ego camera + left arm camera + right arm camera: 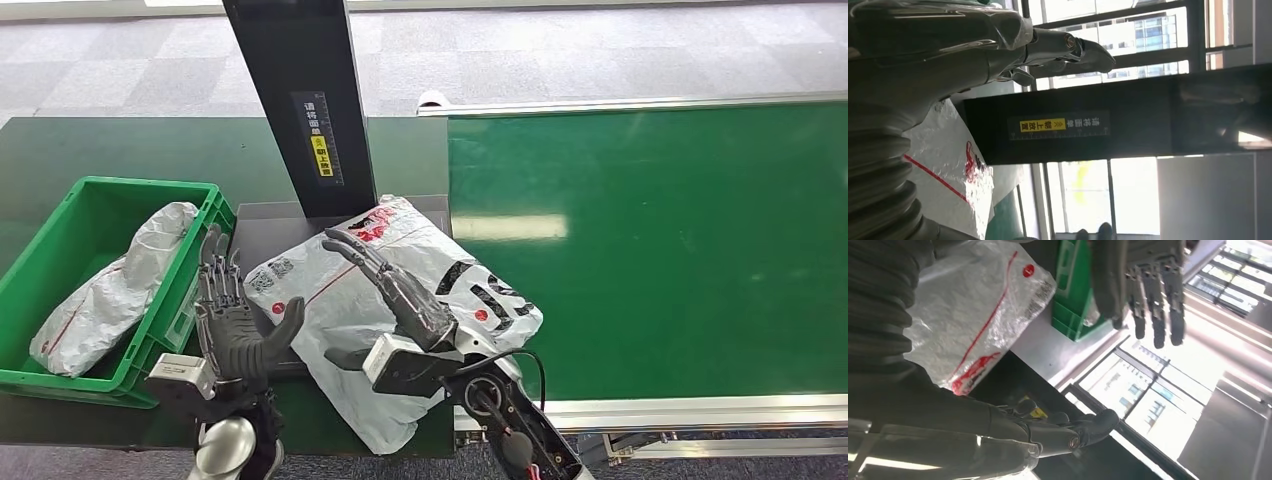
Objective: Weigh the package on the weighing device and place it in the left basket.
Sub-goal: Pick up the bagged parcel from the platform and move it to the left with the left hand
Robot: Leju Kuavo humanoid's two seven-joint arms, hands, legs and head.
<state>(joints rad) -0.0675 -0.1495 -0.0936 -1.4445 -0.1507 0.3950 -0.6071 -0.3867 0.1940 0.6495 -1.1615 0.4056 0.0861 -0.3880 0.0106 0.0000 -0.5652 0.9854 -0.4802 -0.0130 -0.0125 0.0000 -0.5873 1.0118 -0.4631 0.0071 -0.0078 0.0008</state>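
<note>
Right now I see the package (340, 300), a white plastic mailer with red and black print, lying on the dark platform of the weighing device (262, 228), at the foot of its black upright post (300, 100). The bag overhangs the platform toward me and spreads partly over the edge of the green conveyor belt (650, 240) on the right side.

My left hand (232, 315) stands upright just beside the package's left edge, between the bag and the green basket (60, 240). Its fingers (215, 270) are straight and spread apart, thumb angled toward the bag, and it holds nothing. From the head view I cannot tell whether the thumb touches the plastic or stops just short of it.

My right hand (395, 285) lies over the middle of the package with its fingers stretched out toward the post, also apart and gripping nothing. The palm seems close over the bag, but I cannot say for sure that it presses on it.

In the left wrist view the left hand's fingers (1068, 50) point out past the post's yellow label (1043, 125), with the wrinkled white package (948, 165) below them. In the right wrist view the right hand's extended fingers (1083, 427) lie in the foreground, the package (973, 315) beyond them, and the left hand (1143, 285) with spread fingers in front of the basket (1073, 290).

The basket already holds another white mailer bag (110, 290), lying at a slant inside it.
</note>
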